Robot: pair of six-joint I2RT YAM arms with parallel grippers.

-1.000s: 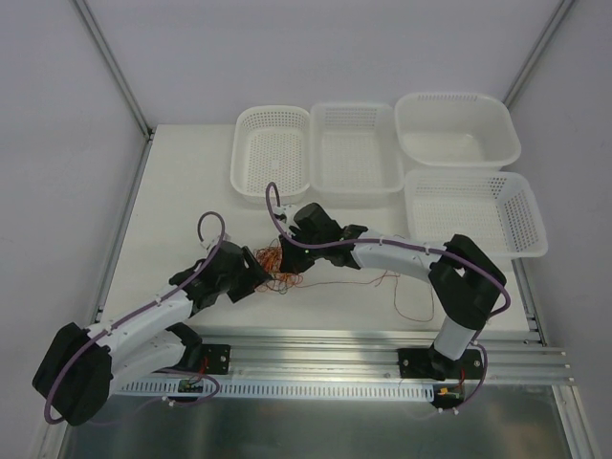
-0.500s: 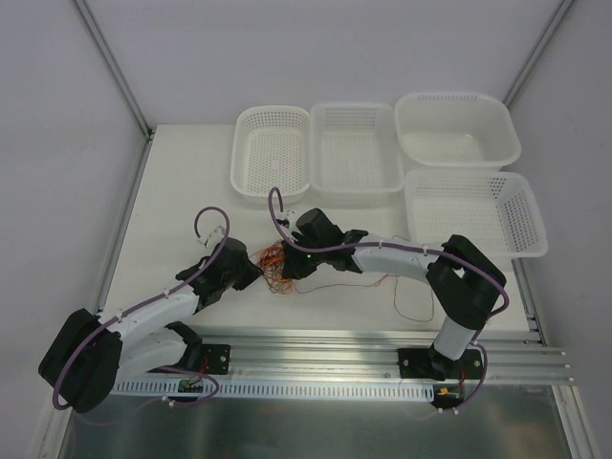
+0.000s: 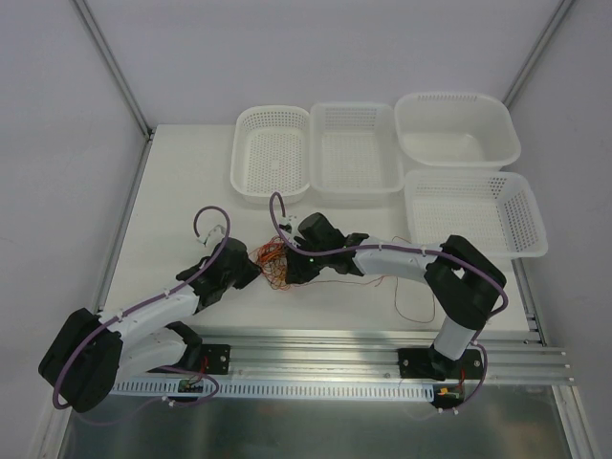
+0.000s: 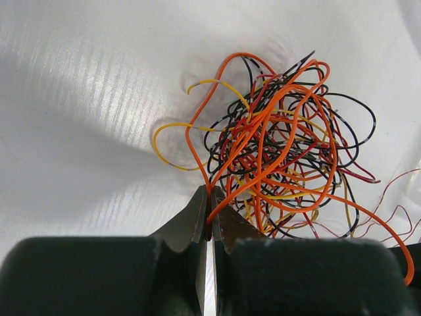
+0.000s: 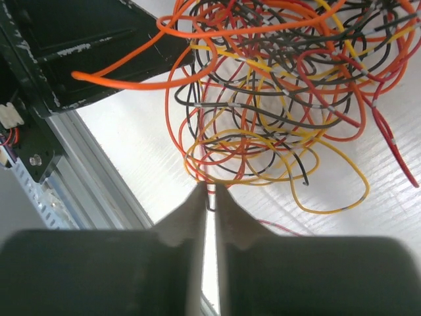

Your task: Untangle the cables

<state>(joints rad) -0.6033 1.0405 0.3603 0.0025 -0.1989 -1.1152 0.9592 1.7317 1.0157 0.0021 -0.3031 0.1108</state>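
Note:
The cables [image 3: 272, 260] form one tangled clump of orange, red, black and yellow wires on the white table between the two arms. In the left wrist view the clump [image 4: 283, 151] lies just ahead of my left gripper [image 4: 210, 192], which is shut on an orange strand at the clump's near edge. My right gripper [image 5: 209, 189] is shut on thin strands at the edge of the clump [image 5: 276, 85] on its side. From above, the left gripper [image 3: 252, 269] and right gripper [image 3: 290, 263] flank the clump closely. A loose thin red strand [image 3: 413, 298] trails to the right.
Four white perforated baskets stand at the back: one left [image 3: 273, 148], one middle [image 3: 356, 148], one far right [image 3: 457, 129] and one right front [image 3: 475, 215]. A metal rail [image 3: 382, 346] runs along the near table edge. The left gripper's black body [image 5: 85, 46] shows in the right wrist view.
My left gripper has closed onto an orange strand. Both grippers have stayed close beside the clump, which has bunched up and shifted slightly left.

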